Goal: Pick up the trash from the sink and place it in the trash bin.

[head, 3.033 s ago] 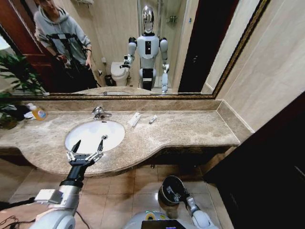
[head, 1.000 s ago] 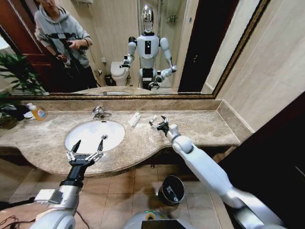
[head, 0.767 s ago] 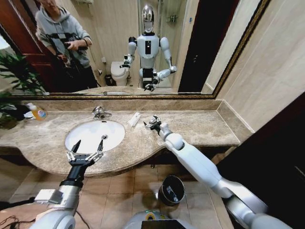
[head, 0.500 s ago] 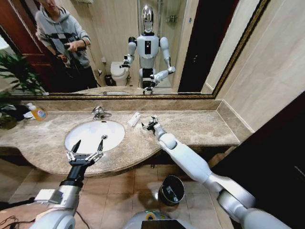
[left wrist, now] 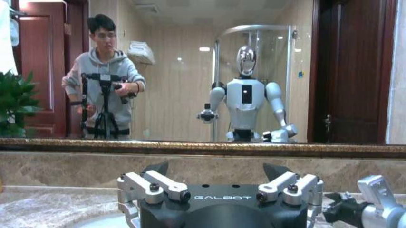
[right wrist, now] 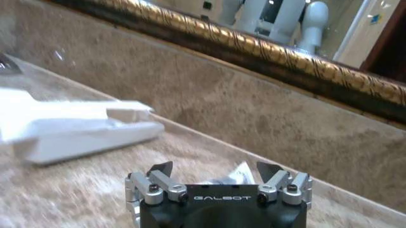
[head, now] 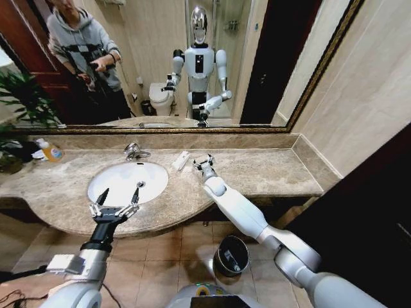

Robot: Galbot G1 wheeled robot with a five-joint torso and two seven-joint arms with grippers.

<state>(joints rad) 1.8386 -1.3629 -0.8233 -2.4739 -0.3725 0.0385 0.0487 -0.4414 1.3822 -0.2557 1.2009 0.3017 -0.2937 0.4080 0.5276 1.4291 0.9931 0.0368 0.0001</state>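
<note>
1. The left gripper point(head: 118, 200) hovers with its fingers spread over the front rim of the sink point(head: 109, 186), holding nothing.
2. The right gripper point(head: 204, 163), fingers apart, sits near the counter's point(head: 270, 170) back edge, straddling a small whitish tube point(right wrist: 233, 175).
3. A flat white packet point(head: 181, 160) lies just left of it.
4. The trash bin point(head: 231, 255) stands on the floor below the counter's front edge.

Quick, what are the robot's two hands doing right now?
Left gripper: open, empty, over the sink's front rim.
Right gripper: open, around the small whitish tube.
</note>
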